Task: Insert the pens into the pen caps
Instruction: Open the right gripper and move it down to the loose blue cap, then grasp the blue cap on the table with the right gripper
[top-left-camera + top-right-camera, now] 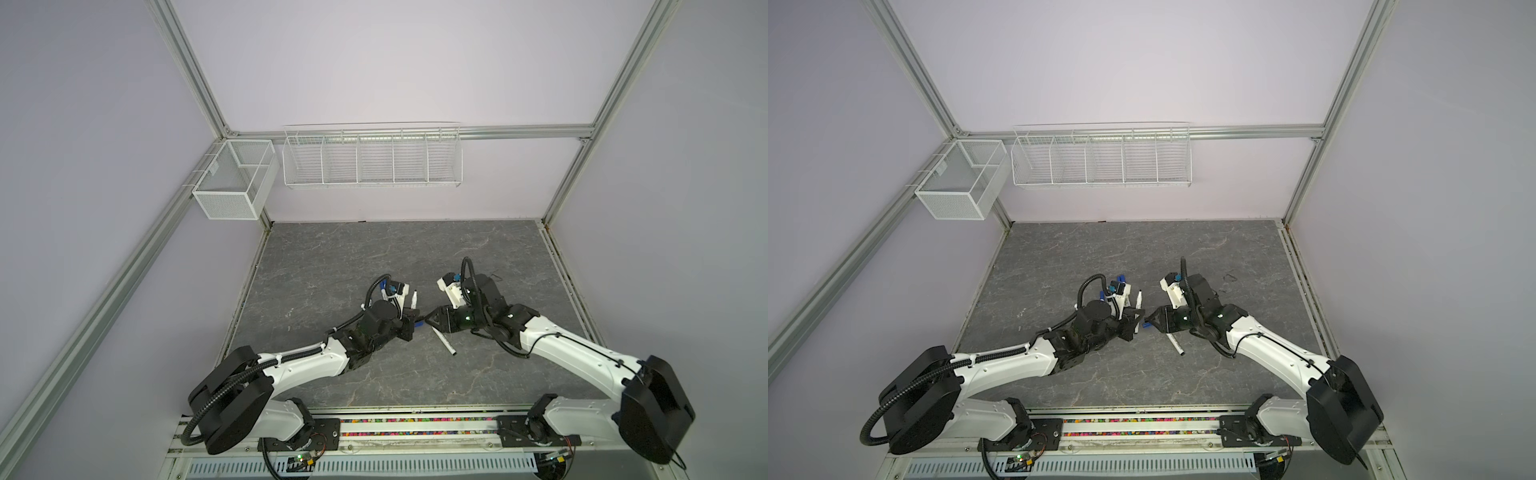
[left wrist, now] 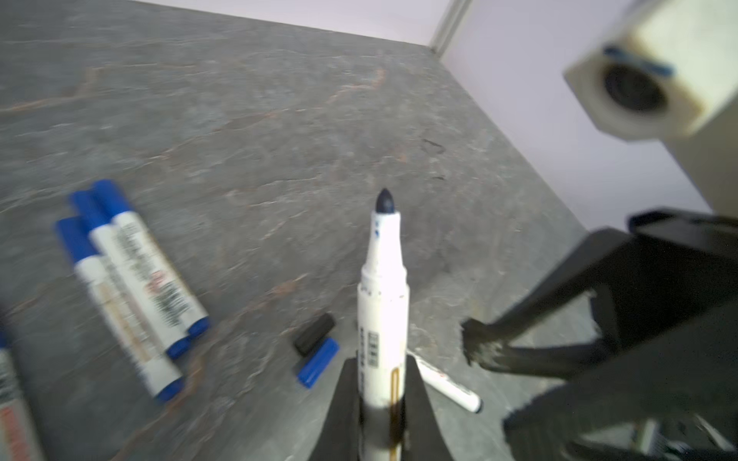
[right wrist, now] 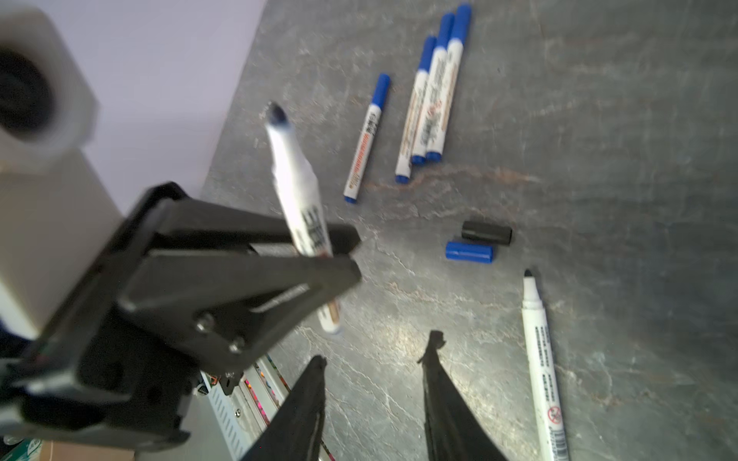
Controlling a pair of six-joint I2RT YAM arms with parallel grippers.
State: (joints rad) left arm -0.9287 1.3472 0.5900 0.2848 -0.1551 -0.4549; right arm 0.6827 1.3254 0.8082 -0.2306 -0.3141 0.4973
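- Left pincer (image 2: 381,393) clamped on the barrel of a pen (image 2: 383,287), dark nib bare.
- Right pincer (image 3: 377,355) apart and empty, facing it; the two meet just below centre in both top views.
- Blue cap (image 3: 469,252) and black cap (image 3: 486,233) lie just beside each other on the table (image 3: 619,179).
- Risk: the smooth round caps may roll, or both get pinched together; the wrong colour could be taken; the nib may smear.
- Loose pen (image 3: 543,359): glossy white plastic. Table: matte, veined grey.

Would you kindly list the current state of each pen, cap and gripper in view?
Left gripper: shut on held pen.
Held pen: uncapped, tip exposed.
Right gripper: open, empty.
Loose pen: uncapped, lying flat.
Blue cap: off, lying flat.
Black cap: off, lying flat.
Three clustered pens: capped blue.
Lone pen: capped blue.
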